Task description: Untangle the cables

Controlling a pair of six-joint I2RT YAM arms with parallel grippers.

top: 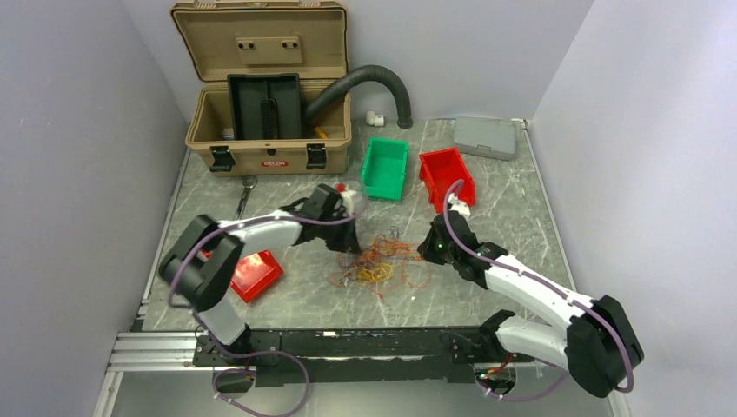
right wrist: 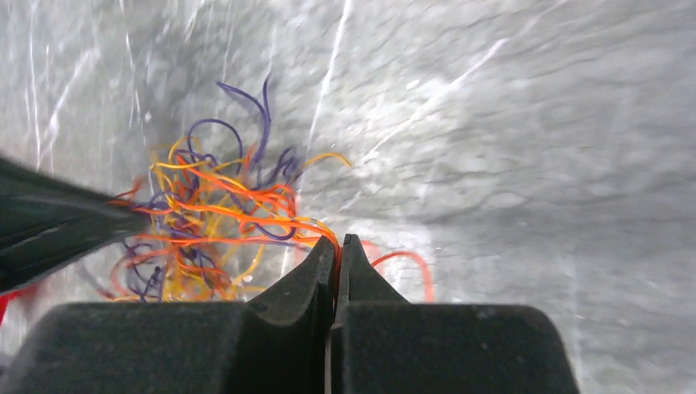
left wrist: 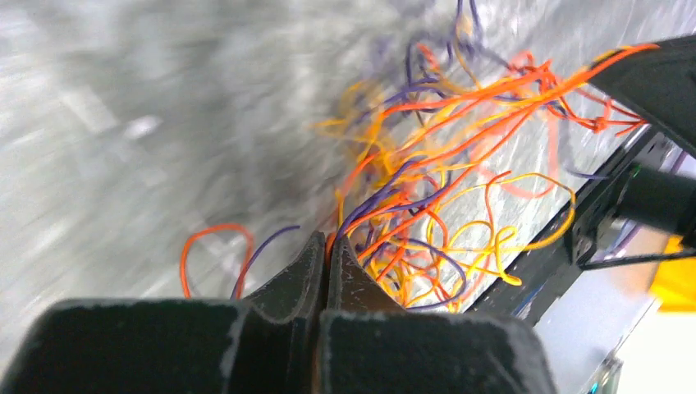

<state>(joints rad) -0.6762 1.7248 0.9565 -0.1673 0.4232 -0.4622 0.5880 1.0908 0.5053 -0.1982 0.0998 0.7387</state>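
Your cables [top: 378,265] lie in a loose orange, yellow and purple tangle on the grey marbled surface [top: 521,208], near the middle of the top view and between your two hands.

Your left hand [top: 349,241] is at the tangle's 10 o'clock edge. In its wrist view the fingers [left wrist: 308,267] are pressed together, with an orange strand caught right at the tips, so it is pinching the cables. The rest of the bundle fans out beyond toward 1 o'clock in that view, which is partly blurred.

Your right hand [top: 428,252] is at the tangle's 3 o'clock side. Its fingers [right wrist: 361,279] are pressed together too, nipping orange strands at the tips. The bulk of the tangle lies off at 10 o'clock in that wrist view.

Around the surface in the top view:
- An open tan toolbox [top: 261,113] stands at 11 o'clock.
- A black corrugated hose [top: 374,80] arches out of the toolbox.
- A green bin [top: 385,167] and a red bin [top: 448,178] stand side by side at about 12 to 1 o'clock.
- A flat grey case [top: 485,137] lies farther back, at 1 o'clock.
- A flat red piece [top: 259,274] rests at 9 o'clock, partly hidden by your left arm.
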